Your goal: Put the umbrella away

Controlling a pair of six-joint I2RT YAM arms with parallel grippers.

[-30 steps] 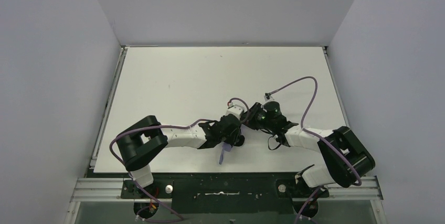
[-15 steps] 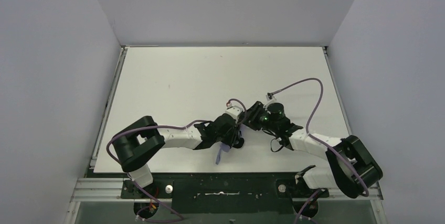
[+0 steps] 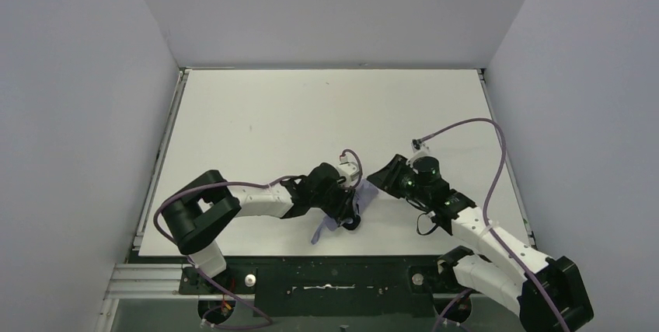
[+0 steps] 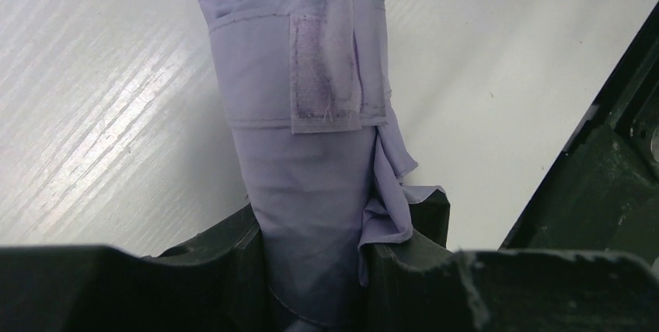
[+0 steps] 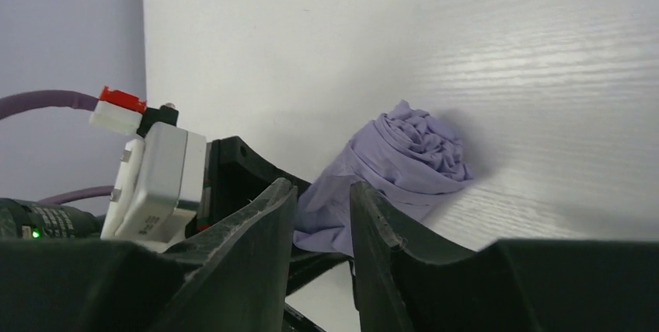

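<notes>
Where clamped: umbrella [image 4: 311, 161] inside left gripper [image 4: 315, 250]

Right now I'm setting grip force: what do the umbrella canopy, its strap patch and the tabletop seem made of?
The umbrella canopy looks like thin woven fabric, matte, creased and gathered. The strap patch looks like fuzzy hook-and-loop, stitched on. The tabletop seems hard white laminate or painted board, with fine grain lines and glare.

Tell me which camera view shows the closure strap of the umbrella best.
The left wrist view: the closure strap is wrapped around the rolled umbrella, large and sharp, above the left claw. The right wrist view shows only the umbrella's bunched end; the top view shows a small lavender bundle, with no strap discernible.
</notes>
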